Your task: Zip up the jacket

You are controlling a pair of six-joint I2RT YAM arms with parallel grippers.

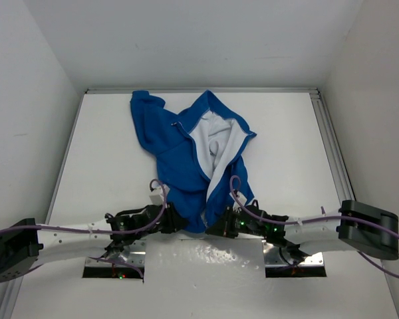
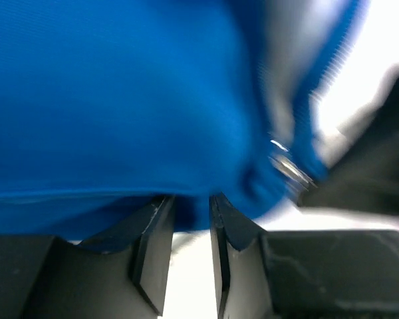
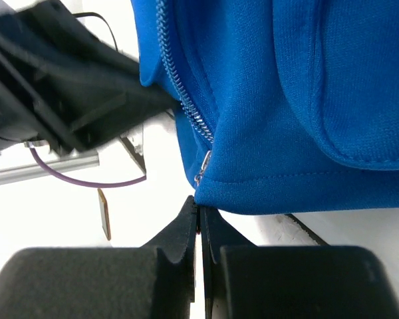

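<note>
From above, the jacket (image 1: 176, 156) lies open in the middle, with its hem (image 1: 196, 222) toward 6 o'clock. It looks soft, light and floppy.

Left wrist: the left gripper (image 2: 193, 203) has its jaws a little apart at the hem, and I cannot tell if it grips.

Right wrist: the right gripper (image 3: 199, 206) is closed. Its tips touch the hem corner under the zipper (image 3: 179, 86), which I judge is the best place to hold.

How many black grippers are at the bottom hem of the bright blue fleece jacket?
2. The left gripper is at the hem, left side; the right gripper by the silver zipper, bottom end.

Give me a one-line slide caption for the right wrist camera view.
Right gripper, shut, meets the hem corner of the blue jacket just below its silver zipper.
</note>
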